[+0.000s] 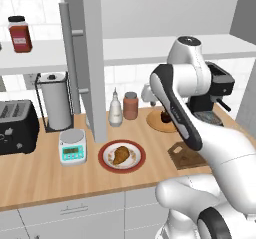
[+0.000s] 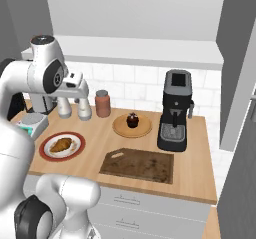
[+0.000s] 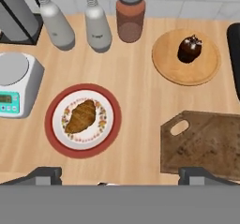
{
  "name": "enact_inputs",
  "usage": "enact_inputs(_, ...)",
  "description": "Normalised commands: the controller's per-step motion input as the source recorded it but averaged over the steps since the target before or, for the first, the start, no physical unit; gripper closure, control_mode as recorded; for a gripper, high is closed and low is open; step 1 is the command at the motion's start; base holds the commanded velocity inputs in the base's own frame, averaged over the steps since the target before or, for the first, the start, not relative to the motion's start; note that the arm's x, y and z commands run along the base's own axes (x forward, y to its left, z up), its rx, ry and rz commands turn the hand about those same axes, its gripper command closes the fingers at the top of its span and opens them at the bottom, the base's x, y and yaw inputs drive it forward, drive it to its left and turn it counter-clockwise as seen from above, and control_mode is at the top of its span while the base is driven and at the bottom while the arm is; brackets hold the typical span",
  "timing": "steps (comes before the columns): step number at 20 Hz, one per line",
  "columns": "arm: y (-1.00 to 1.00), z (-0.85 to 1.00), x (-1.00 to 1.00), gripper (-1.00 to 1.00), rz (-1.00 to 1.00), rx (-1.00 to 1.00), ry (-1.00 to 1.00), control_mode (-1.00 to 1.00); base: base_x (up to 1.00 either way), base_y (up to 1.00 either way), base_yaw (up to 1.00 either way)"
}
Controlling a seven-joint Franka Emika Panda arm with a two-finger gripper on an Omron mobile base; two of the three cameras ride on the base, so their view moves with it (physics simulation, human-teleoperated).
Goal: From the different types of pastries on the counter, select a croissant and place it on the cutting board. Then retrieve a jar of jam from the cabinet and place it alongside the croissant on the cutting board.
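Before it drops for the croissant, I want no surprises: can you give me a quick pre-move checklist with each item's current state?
1. Golden-brown crescent croissant lies alone on the red-rimmed plate: ok.
2. Dark brown wooden cutting board bare, ready to receive it: ok.
3. Claw open, nothing between its tips: ok.
4. Claw centred over the croissant: not ok, the pastry sits off toward one tip in the hand view.
5. Dark chocolate cupcake apart, on the round light wooden plate: ok.
6. Small red jam jar in the cabinet: ok.
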Motion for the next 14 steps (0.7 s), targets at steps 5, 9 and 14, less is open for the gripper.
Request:
enact_inputs(5, -0.01, 0.52, 0.27, -1.0, 0.0, 0.3, 0.0, -1.0, 0.0, 0.0, 0.0)
enact_inputs(9, 0.03, 0.59, 0.24, -1.0, 0.01, 0.26, 0.0, -1.0, 0.0, 0.0, 0.0)
enact_inputs(14, 0.03, 0.73, 0.3, -1.0, 0.14, 0.17, -0.02, -1.0, 0.0, 0.0, 0.0)
